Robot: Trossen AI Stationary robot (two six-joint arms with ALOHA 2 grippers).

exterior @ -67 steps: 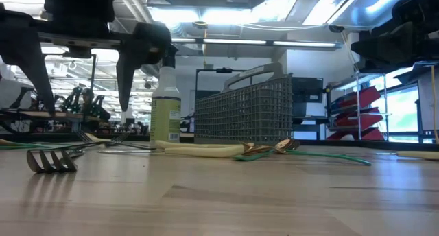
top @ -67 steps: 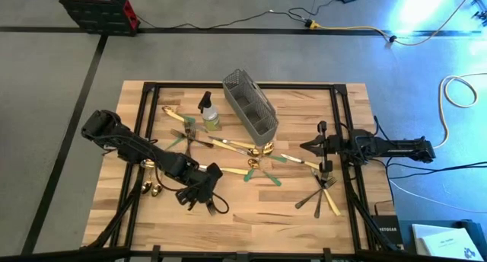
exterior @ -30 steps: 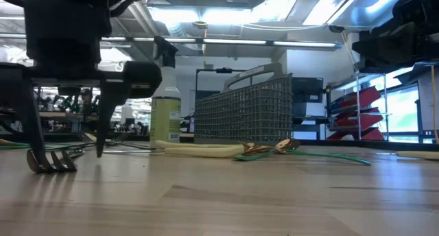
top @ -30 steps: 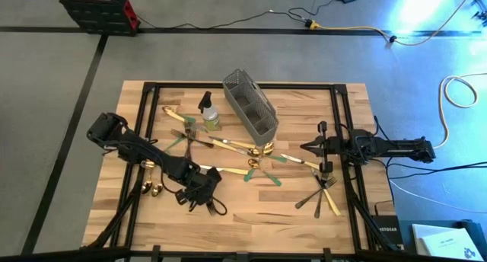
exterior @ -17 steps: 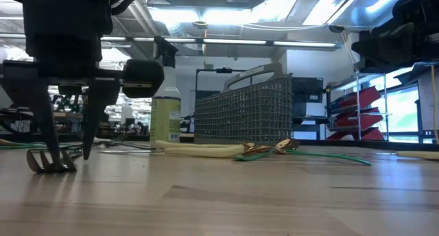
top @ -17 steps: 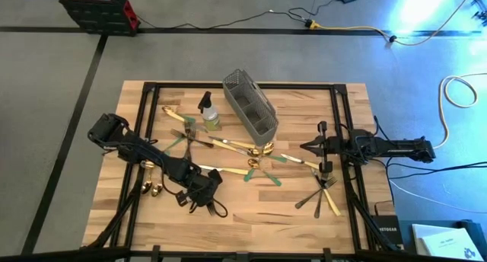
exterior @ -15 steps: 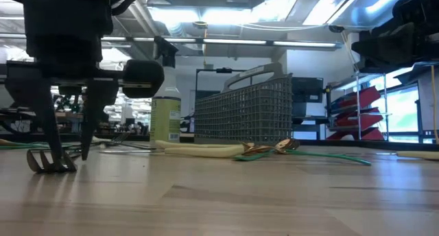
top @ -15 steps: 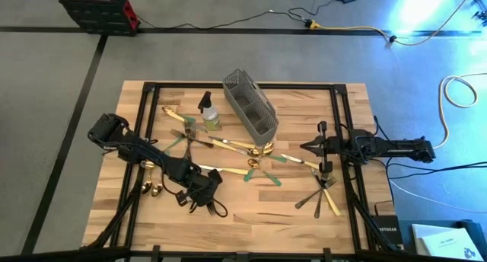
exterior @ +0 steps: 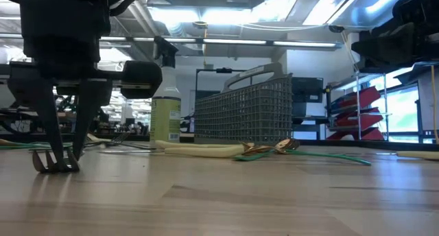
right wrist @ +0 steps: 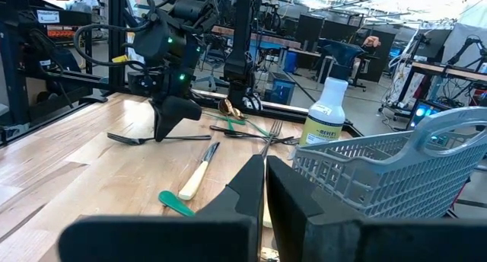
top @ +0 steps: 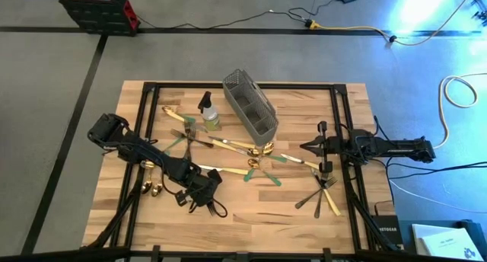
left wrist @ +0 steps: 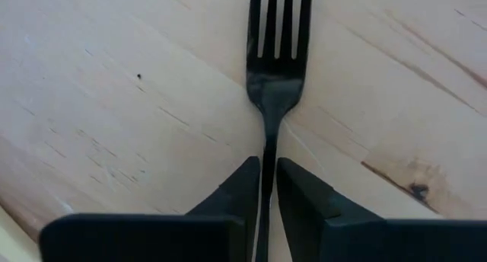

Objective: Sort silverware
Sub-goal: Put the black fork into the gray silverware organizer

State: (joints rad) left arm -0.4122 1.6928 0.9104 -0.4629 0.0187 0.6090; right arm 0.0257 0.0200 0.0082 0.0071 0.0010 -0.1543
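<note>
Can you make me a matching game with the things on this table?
Things:
1. black fork
2. spray bottle
3. wire basket
4. right gripper

Descriptions:
A. has a green label
B. grey mesh, next to the bottle
C. pinched between the left gripper's fingers
D. shut and empty, waiting at the table's right side

Pairs: 1-C, 2-A, 3-B, 4-D

One caddy (top: 249, 103) and one bottle (top: 210, 114) stand on one table (top: 251, 224). There are two grippers, the left gripper (top: 204, 201) and the right gripper (top: 308, 147). The silverware (top: 228, 146) overlaps too much for a full count. One black fork (left wrist: 276, 79) lies apart, two gold spoons (top: 150, 190) lie at the left edge, and at least two green handles (top: 266, 178) show.
</note>
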